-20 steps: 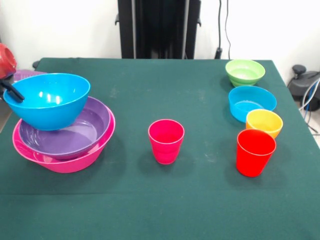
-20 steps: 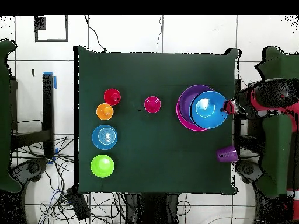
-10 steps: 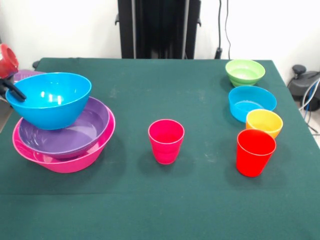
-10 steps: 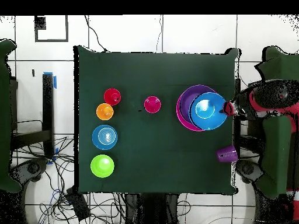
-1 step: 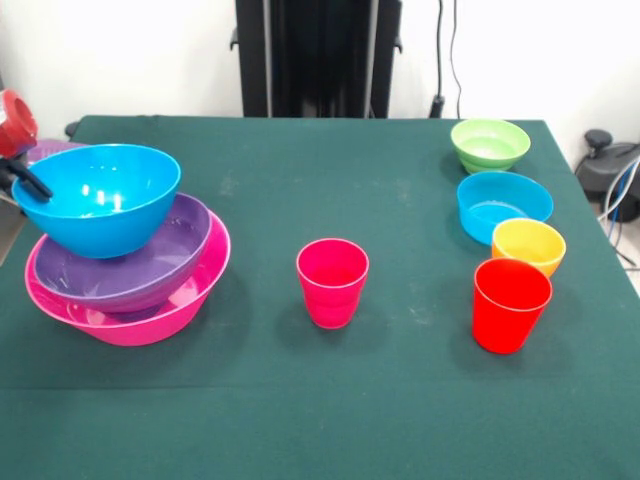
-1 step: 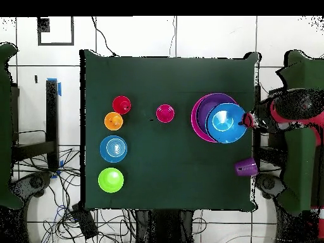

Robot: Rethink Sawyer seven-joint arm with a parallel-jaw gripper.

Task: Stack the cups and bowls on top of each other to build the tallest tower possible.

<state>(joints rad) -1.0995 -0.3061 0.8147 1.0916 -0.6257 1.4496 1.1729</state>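
The gripper point(image 5: 22, 180) is clamped on the rim of the blue bowl point(image 5: 98, 197); this bowl sits tilted and off-centre over the purple bowl point(image 5: 135, 262), itself askew within the pink bowl point(image 5: 150, 312) at the table point(image 5: 300, 400) edge; judged risk: release here lets the blue bowl slide sideways or tip the stack.

text: none readable | labels/brands: none on bowls point(image 5: 100, 200), cups point(image 5: 332, 280) or worktop point(image 5: 300, 400) | numbers/signs: none legible
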